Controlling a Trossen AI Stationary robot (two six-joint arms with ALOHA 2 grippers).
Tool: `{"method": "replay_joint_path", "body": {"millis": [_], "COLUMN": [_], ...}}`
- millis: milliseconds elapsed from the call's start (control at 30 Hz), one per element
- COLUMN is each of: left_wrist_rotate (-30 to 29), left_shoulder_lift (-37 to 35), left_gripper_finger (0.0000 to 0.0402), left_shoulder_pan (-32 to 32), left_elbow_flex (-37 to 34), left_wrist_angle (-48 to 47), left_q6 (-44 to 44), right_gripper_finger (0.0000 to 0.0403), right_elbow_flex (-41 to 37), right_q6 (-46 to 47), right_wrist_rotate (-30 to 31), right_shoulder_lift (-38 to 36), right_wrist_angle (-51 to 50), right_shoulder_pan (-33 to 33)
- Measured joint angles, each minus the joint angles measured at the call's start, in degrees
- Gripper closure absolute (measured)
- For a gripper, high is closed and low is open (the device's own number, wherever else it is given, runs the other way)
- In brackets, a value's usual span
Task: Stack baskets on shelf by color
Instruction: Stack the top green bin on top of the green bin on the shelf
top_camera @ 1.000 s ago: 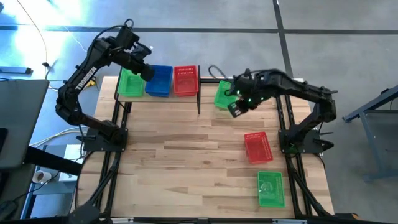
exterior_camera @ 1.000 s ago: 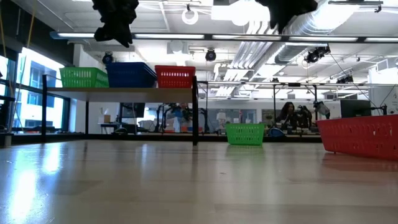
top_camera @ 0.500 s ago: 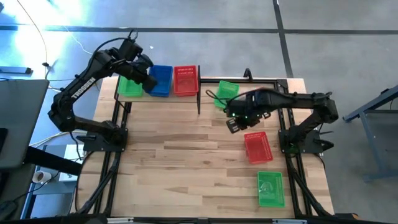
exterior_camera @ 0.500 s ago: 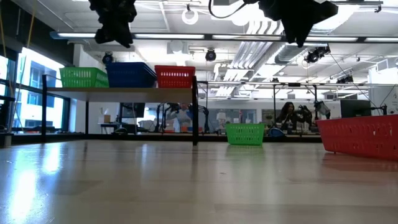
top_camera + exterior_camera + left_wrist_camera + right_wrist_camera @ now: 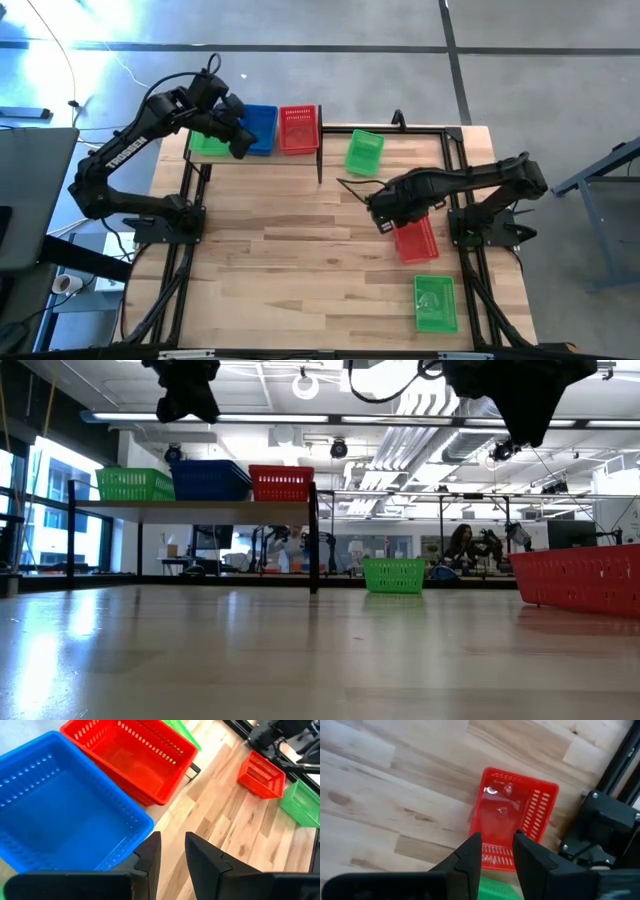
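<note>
On the shelf [image 5: 190,508] at the table's far left stand a green basket [image 5: 205,143], a blue basket [image 5: 260,128] and a red basket [image 5: 298,128], side by side. My left gripper [image 5: 241,150] hovers above the blue basket's near edge, open by a narrow gap [image 5: 172,837]. A red basket [image 5: 416,238] rests on the table at the right. My right gripper [image 5: 383,220] hangs above its left side, open by a narrow gap [image 5: 497,840]. One green basket [image 5: 364,152] sits by the far edge, another [image 5: 435,303] near the front right.
Black frame rails run along the table's left and right sides, and the right arm's base [image 5: 490,225] stands just right of the red basket. The plank top between the shelf and the red basket is bare wood [image 5: 290,230]. People sit far off in the room [image 5: 462,545].
My right gripper has travelled from beside the far green basket toward the near edge and now hangs over the table's red basket. My left gripper has drifted toward the near edge, from over the shelf's green and blue baskets to the blue basket's near edge.
</note>
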Motion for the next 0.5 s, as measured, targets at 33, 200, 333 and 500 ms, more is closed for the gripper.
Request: {"method": "replay_joint_path", "body": {"millis": [33,200,333,500], "left_wrist_rotate": [0.0,0.0,-0.1,-0.2], "left_shoulder_lift": [-0.2,-0.7,-0.7,-0.7], "left_gripper_finger": [0.0321,0.0321,0.0321,0.0321], "left_shoulder_pan": [-0.4,-2.8,-4.2,-5.9], "left_elbow_flex": [-0.3,-1.2,-1.2,-1.2], "left_wrist_angle": [0.1,0.5,0.9,2.4], "left_q6": [0.0,-0.2,-0.2,-1.7], "right_gripper_finger": [0.0309,0.0309,0.0309,0.0309], "right_elbow_flex": [0.0,-2.3,-9.0,-18.1], "right_q6": [0.5,3.8,7.9,11.1], "right_wrist_rotate": [0.4,3.6,2.9,4.9], "right_shoulder_lift": [-0.3,-4.1,-9.7,-18.2], "right_wrist_angle": [0.1,0.1,0.5,9.0], "right_shoulder_pan": [0.2,1.1,2.2,2.1]}}
